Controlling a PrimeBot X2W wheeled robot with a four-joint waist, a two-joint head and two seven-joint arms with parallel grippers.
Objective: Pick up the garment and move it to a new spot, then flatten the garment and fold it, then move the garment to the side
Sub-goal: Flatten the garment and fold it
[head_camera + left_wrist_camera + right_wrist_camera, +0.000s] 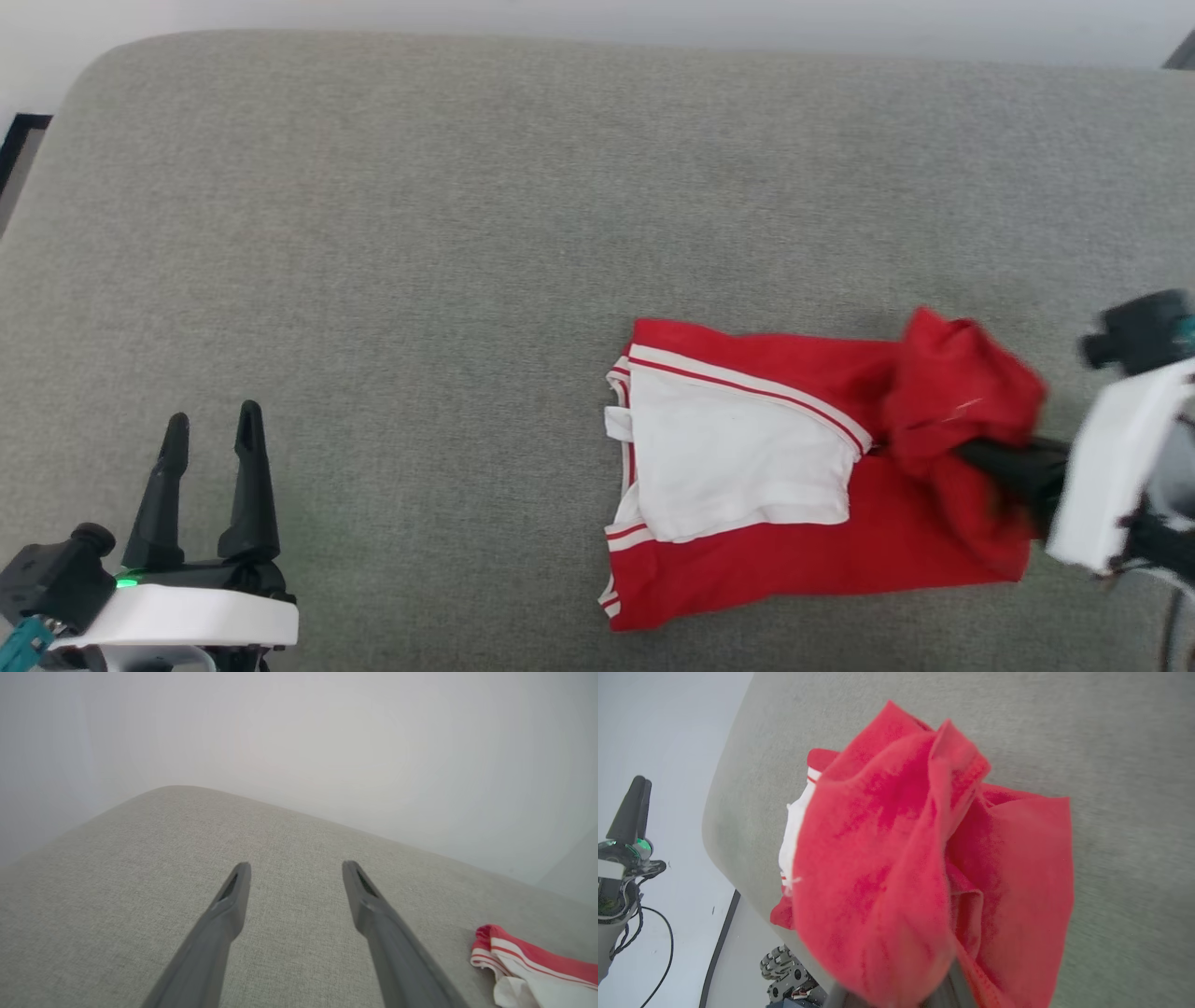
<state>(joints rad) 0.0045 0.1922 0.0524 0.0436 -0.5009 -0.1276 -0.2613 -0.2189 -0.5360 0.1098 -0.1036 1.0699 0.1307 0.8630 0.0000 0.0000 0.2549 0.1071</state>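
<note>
Nearest me, at the lower left of the head view, my left gripper [214, 415] stands released, its two dark fingers [224, 919] spread apart with nothing but bare grey cloth between them. It is well apart from the garment [840, 551], with an open lane of surface between the two.

At the right edge my right gripper [1004, 464] is clenched on a bunched red fold of the garment. The fingertips are buried in the fabric, and in my right wrist view that raised fold [887, 858] covers most of them.

The garment lies on the right half of the padded grey surface [373, 233], on my side of it. A white sleeve [738, 448] is folded flat on top of the red body. The left edge, marked by red-and-white striped trim [621, 537], sits near the middle of the head view. The lower hem runs close to the bottom of that view. The right end is gathered up in my grip, and I cannot tell how near it is to the surface's right edge.

Beyond the garment the grey cloth is open all the way back and across to the left. The far edge runs straight, rounding off at the far left corner [103, 65], with a pale wall [327, 742] behind it.
</note>
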